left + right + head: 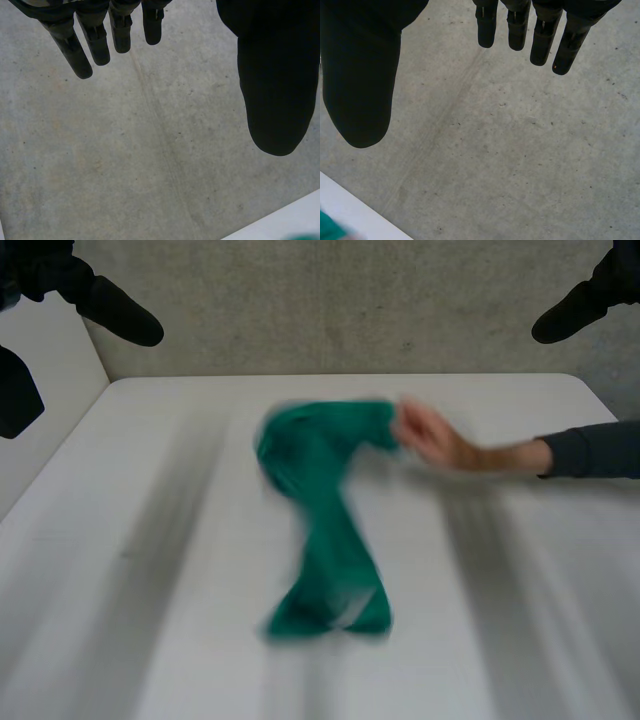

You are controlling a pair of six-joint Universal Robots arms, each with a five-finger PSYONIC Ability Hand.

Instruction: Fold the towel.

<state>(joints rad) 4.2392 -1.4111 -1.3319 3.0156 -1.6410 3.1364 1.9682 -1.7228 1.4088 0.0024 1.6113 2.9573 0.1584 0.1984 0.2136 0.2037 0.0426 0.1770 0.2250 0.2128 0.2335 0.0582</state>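
Note:
A green towel (322,515) lies bunched and stretched lengthwise on the middle of the white table (150,540). A person's hand (430,435) reaches in from the right and holds the towel's far end. My left hand (110,305) hangs raised beyond the table's far left corner, and my right hand (575,310) is raised beyond the far right corner. In the left wrist view the left hand (272,75) has straight fingers (75,50) and holds nothing. The right hand (362,75) in its own wrist view also has straight fingers (560,42) and is empty. A sliver of towel (327,227) shows beside the right thumb.
A grey concrete wall stands beyond the table's far edge. The person's dark-sleeved forearm (590,450) crosses the table's right side. A white panel (45,410) stands at the left.

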